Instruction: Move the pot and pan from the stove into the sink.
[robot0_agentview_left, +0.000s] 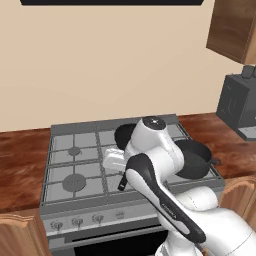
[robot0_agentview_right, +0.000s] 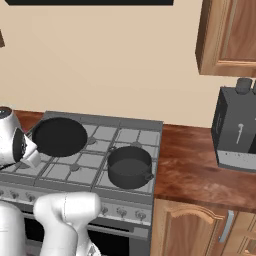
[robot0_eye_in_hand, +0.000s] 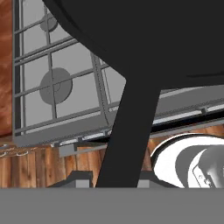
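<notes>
The pan's handle (robot0_eye_in_hand: 127, 135) lies closest to the hand camera, a broad black bar running up from between the finger tips (robot0_eye_in_hand: 78, 179) to the pan (robot0_eye_in_hand: 144, 35), whose dark upper face spreads across the top of that view. The gripper (robot0_eye_in_hand: 114, 183) stands narrowly parted around the handle; the tips flank it on both sides, but whether they actually press on it cannot be told. In the left base view the arm (robot0_agentview_left: 160, 165) bends over the middle of the stove (robot0_agentview_left: 75, 165) and hides part of the hand.

In the right base view the pan (robot0_agentview_right: 59, 136) sits over the back left burner area of the stove (robot0_agentview_right: 125, 131), near its rear edge. Whether it rests on the grate or hangs just above cannot be told. The pot (robot0_agentview_right: 129, 166) stands upright on the front right grate, near the stove's right edge, well apart from the pan, its loop handles showing at the rim.

A wooden counter (robot0_agentview_right: 200, 170) adjoins the stove's right side, with a dark appliance (robot0_agentview_right: 235, 127) at its back, under a wall cabinet (robot0_agentview_right: 227, 37).
</notes>
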